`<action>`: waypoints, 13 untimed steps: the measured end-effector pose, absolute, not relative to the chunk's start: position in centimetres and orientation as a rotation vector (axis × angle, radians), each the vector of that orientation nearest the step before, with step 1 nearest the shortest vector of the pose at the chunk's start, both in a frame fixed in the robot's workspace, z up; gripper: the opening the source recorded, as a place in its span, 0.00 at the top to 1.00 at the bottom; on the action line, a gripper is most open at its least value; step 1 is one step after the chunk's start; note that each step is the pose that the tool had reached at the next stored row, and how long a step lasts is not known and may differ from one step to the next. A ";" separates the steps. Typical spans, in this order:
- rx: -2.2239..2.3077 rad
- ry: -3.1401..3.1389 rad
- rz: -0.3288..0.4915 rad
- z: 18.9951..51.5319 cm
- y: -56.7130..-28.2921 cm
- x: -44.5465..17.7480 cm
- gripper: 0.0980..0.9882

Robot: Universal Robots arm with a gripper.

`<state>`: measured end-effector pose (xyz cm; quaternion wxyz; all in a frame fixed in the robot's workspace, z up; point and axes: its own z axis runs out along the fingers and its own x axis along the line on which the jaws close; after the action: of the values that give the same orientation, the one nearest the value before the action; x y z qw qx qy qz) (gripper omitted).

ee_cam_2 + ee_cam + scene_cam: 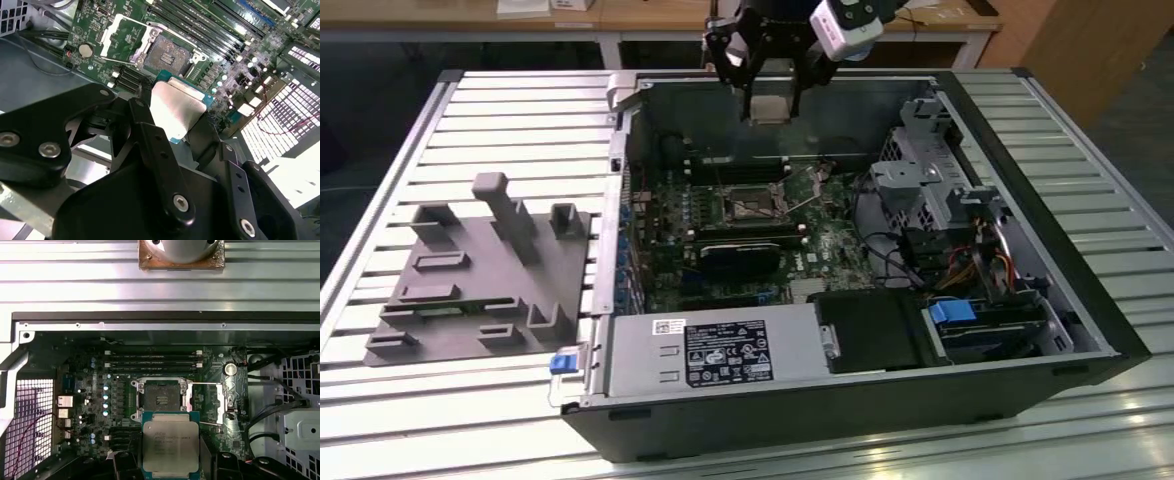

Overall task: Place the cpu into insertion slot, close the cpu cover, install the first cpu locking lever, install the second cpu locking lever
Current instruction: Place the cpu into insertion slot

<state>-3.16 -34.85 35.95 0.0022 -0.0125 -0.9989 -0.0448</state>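
Observation:
My gripper (pixel 770 100) hangs above the inside of the open computer case (pixel 1105 318), shut on the cpu (pixel 770 107) by two opposite edges. In both wrist views the cpu (pixel 170 444) (pixel 175 107) shows its dull silver top and green rim between the black fingers (pixel 150 145). Below and ahead lies the insertion slot (pixel 161 400) (pixel 167 54) (pixel 750 205), its dark centre bare. The cpu cover (pixel 220 401) (pixel 125 37) is swung open beside the slot. The cpu is well above the board, touching nothing.
Long black memory slots (pixel 155 360) run beside the socket. A black card with a fan (pixel 740 260), a power supply (pixel 720 350) and a drive cage (pixel 934 190) crowd the case. A grey fixture (pixel 480 270) sits on the slatted table (pixel 507 110) at the exterior view's left.

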 end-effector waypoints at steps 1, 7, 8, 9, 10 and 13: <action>-0.039 -3.135 -0.140 35.8 -34.9 -3.2 0.50; -0.039 -3.138 -0.139 35.1 -34.9 -3.2 0.50; -0.039 -3.138 -0.139 35.0 -34.9 -3.2 0.50; -0.039 -3.139 -0.139 34.9 -34.9 -3.2 0.50; -0.039 -3.139 -0.139 34.8 -34.9 -3.2 0.50; -0.039 -3.139 -0.139 34.6 -34.9 -3.2 0.50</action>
<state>-3.20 -34.85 34.56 -0.0006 -0.0124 -0.9989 -0.0441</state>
